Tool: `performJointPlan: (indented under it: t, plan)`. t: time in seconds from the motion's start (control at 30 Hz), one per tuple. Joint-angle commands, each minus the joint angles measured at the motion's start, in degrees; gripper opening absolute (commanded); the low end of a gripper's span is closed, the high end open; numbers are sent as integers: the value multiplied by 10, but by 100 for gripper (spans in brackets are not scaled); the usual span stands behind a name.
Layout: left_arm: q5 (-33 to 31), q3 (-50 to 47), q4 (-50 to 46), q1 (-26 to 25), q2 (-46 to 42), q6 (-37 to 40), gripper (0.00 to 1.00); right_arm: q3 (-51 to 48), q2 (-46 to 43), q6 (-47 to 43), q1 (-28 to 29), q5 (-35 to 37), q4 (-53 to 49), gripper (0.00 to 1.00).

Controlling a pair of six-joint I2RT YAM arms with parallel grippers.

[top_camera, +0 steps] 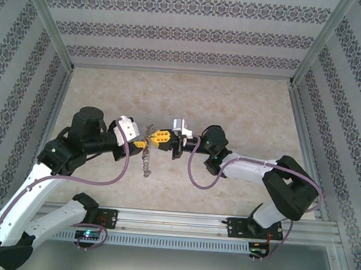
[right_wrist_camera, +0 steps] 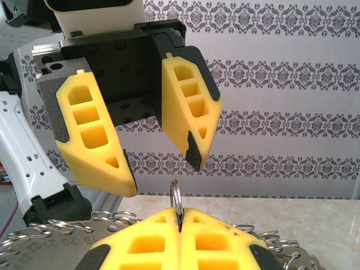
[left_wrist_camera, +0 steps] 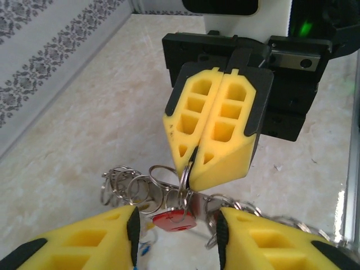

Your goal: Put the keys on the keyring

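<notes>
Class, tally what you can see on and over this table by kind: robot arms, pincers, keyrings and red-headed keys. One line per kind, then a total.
Robot arms: 2, left arm and right arm
Pincers: 2, left pincer and right pincer
Keyrings: 1, the keyring
Red-headed keys: 1, the red key
Total: 6
</notes>
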Motion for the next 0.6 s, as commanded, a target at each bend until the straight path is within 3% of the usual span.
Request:
performJointPlan:
  t: [0.0,0.23,0.3,0.43,0.5,0.57]
  plan:
    - [-10,-14,32,-4,0,-10,44,5,-1,-8,6,-18,40,0]
    - [25,-12,56,-4,41,-19,37,9,-2,-17,10,-23,28,0]
    - [32,-10,59,-4,43,-19,29,9,-2,-22,12,-22,22,0]
    - [39,-1,41,-4,50,-7,0,9,-1,-26,13,-16,19,0]
    - [40,8,20,-4,53,5,0,9,-2,-41,13,-15,0,0]
    - [35,19,-6,-4,59,16,0,7,-11,-84,11,-20,-53,9]
